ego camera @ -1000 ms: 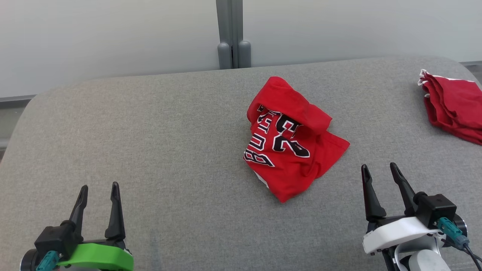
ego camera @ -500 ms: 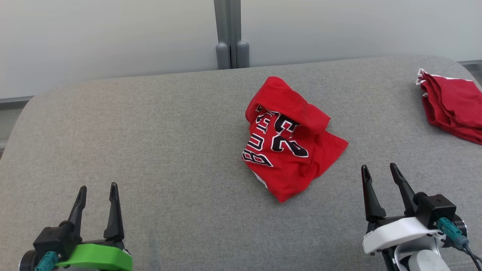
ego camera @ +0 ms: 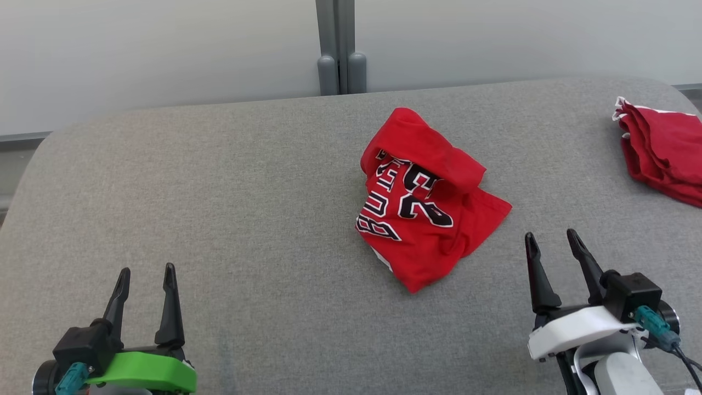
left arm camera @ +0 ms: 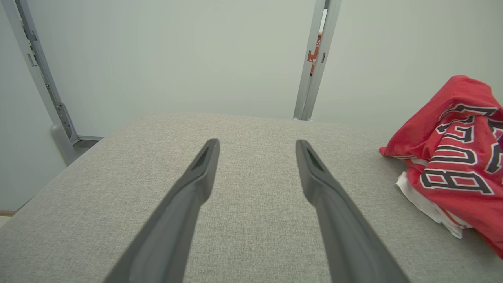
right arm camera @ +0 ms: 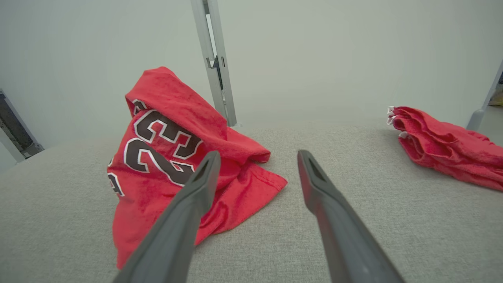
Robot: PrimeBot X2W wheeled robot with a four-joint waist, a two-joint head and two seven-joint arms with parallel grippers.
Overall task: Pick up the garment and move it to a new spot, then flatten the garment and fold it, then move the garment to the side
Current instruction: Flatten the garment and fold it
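Red jersey (ego camera: pixel 428 203) sits in a crumpled heap centre-right on the grey fabric desk (ego camera: pixel 219 192), number print up and top folded over itself, so the pickup isn't started. Left hand (ego camera: pixel 147 269) and right hand (ego camera: pixel 550 234) are both spread and empty at the near edge, apart from the cloth. Right is nearer, so it's the likely picker. Second red garment (ego camera: pixel 663 153) is folded at the far right, so keep the new spot off it. Grey post (ego camera: pixel 341 49) behind the desk is not in the way.
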